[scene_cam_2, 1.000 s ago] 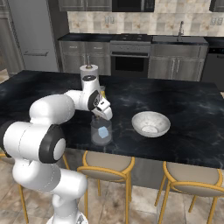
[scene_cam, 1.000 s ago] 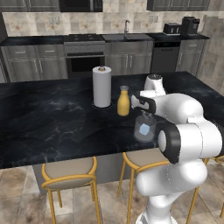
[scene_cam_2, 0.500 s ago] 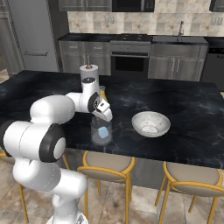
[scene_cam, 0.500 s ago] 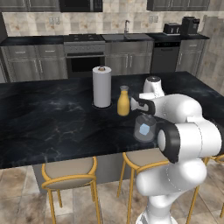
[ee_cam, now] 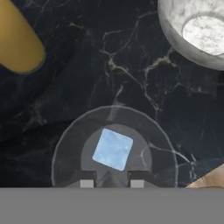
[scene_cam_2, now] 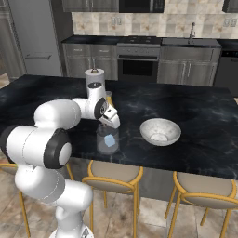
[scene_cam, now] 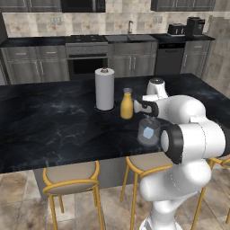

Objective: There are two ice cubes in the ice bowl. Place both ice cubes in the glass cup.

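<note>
The glass cup (scene_cam: 148,131) (scene_cam_2: 107,139) stands near the front edge of the black island, and one pale blue ice cube (scene_cam: 147,133) (scene_cam_2: 109,141) (ee_cam: 113,149) lies inside it. My gripper (scene_cam_2: 113,122) (scene_cam: 147,115) (ee_cam: 111,183) hangs just above the glass's rim (ee_cam: 61,148), pointing down into it, with its fingertips apart and open. Nothing sits between the tips. The ice bowl (scene_cam_2: 145,131) (ee_cam: 175,33) rests to the right of the glass, apart from it; the part of its inside that shows is bare white.
An orange juice bottle (scene_cam: 127,104) (ee_cam: 17,39) and a white paper towel roll (scene_cam: 104,89) (scene_cam_2: 94,76) stand just behind the glass. Gold-framed stools (scene_cam: 72,177) (scene_cam_2: 114,174) line the island's front edge. Dark counter stretches left and beyond the bowl.
</note>
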{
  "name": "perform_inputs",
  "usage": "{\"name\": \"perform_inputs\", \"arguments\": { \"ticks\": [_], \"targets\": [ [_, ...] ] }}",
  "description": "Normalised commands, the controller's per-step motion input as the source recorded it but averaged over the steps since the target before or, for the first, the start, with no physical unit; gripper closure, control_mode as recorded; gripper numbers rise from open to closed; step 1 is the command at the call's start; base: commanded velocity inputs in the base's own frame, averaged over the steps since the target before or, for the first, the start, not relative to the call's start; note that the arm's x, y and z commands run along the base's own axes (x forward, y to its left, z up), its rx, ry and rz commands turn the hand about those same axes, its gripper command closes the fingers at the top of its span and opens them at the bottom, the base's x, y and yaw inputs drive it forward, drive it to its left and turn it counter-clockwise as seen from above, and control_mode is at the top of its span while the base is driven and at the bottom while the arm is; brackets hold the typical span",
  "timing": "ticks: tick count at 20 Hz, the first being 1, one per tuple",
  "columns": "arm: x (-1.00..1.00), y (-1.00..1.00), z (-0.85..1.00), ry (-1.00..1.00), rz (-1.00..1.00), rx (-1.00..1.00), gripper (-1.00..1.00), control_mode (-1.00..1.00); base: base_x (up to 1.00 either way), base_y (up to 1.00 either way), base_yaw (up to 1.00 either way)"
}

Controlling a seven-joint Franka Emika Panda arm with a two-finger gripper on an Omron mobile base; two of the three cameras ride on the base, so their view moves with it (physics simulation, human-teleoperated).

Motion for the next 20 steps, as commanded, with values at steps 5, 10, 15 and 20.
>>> {"name": "perform_inputs", "arguments": {
  "ticks": [5, 10, 15, 20],
  "targets": [
    [0.10, 0.00, -0.02, 0.00, 0.00, 0.00, -1.00, -1.00, 0.00, 0.00, 0.00],
    [0.10, 0.00, 0.00, 0.00, 0.00, 0.00, -1.00, -1.00, 0.00, 0.00, 0.00],
    [0.02, -0.07, 0.00, 0.00, 0.00, 0.00, -1.00, -1.00, 0.00, 0.00, 0.00],
    [-0.38, -0.02, 0.21, -0.07, 0.01, 0.00, -1.00, -1.00, 0.00, 0.00, 0.00]
  ]
}}
